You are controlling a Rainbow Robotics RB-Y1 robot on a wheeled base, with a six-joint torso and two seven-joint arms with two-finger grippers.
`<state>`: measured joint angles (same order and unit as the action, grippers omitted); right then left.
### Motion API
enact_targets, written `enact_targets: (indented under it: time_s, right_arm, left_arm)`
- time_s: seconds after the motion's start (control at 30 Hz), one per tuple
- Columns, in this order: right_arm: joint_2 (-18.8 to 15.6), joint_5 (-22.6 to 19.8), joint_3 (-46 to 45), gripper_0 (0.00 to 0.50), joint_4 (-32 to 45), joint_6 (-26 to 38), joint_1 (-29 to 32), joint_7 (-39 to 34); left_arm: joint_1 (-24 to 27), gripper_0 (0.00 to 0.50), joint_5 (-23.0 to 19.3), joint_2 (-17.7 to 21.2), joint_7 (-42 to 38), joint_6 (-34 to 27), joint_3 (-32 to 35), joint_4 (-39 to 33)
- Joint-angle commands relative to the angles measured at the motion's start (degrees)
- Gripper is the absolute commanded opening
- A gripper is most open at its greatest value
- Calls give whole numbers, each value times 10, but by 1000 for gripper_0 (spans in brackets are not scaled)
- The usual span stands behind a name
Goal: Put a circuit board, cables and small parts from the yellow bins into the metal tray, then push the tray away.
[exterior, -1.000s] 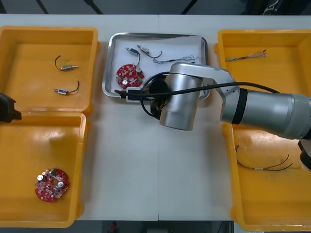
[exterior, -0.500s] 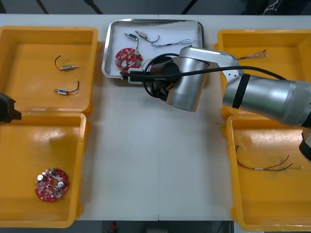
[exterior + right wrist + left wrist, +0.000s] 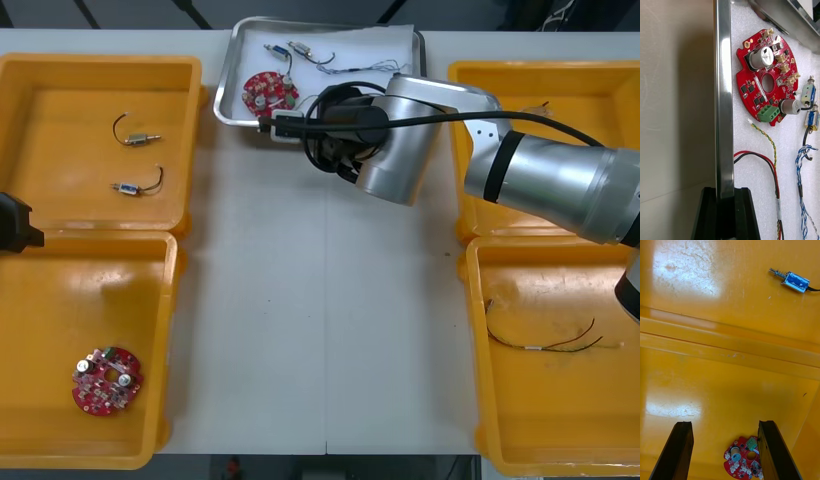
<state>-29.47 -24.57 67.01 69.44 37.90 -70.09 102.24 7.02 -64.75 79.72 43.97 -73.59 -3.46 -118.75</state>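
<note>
The metal tray (image 3: 232,70), white inside, lies at the table's far edge. It holds a round red circuit board (image 3: 268,92), two small metal parts (image 3: 272,50), a blue and white cable (image 3: 365,68) and a red and yellow cable (image 3: 767,157). My right arm (image 3: 400,140) reaches over to the tray's near rim. In the right wrist view my right gripper (image 3: 725,213) is shut on that rim (image 3: 723,93), beside the board (image 3: 765,84). Over the left bins, my left gripper (image 3: 724,450) hangs open and holds nothing.
The far left bin (image 3: 60,65) holds two small metal parts (image 3: 140,138). A second red board (image 3: 106,380) lies in the near left bin. A twisted cable (image 3: 505,117) lies in the far right bin, a red and black cable (image 3: 545,345) in the near right one.
The tray has slid away toward the table's far edge, with my right gripper on its near rim. The left arm has not moved.
</note>
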Motion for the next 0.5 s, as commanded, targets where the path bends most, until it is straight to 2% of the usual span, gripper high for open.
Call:
enact_targets:
  time_s: [0.03, 0.13, 0.2, 0.23, 0.3, 0.37, 0.4, 0.5]
  right_arm:
    - [-8, 7, 4, 0, 0, -6, -36, 23]
    - [-8, 7, 4, 0, 0, 4, -35, 23]
    - [-7, 8, 4, 97, 0, 11, -36, 23]
    - [-8, 9, 4, 214, 0, 14, -36, 23]
    - [-7, 10, 4, 382, 0, 17, -37, 23]
    - [-8, 9, 3, 476, 2, 24, -37, 22]
    - [-8, 10, 1, 500, 4, 33, -37, 23]
    - [-8, 9, -11, 500, 24, 67, -37, 22]
  left_arm:
    - [-3, 500, 0, 12, 39, 6, 16, -2]
    - [-3, 500, 0, 12, 39, 6, 16, -2]
    - [-3, 500, 0, 12, 39, 6, 16, -2]
    - [-3, 500, 0, 12, 39, 6, 16, -2]
    - [-3, 500, 0, 12, 39, 6, 16, -2]
    - [-3, 500, 0, 12, 39, 6, 16, -2]
    - [-3, 500, 0, 12, 39, 6, 16, -2]
    - [-3, 500, 0, 12, 39, 6, 16, -2]
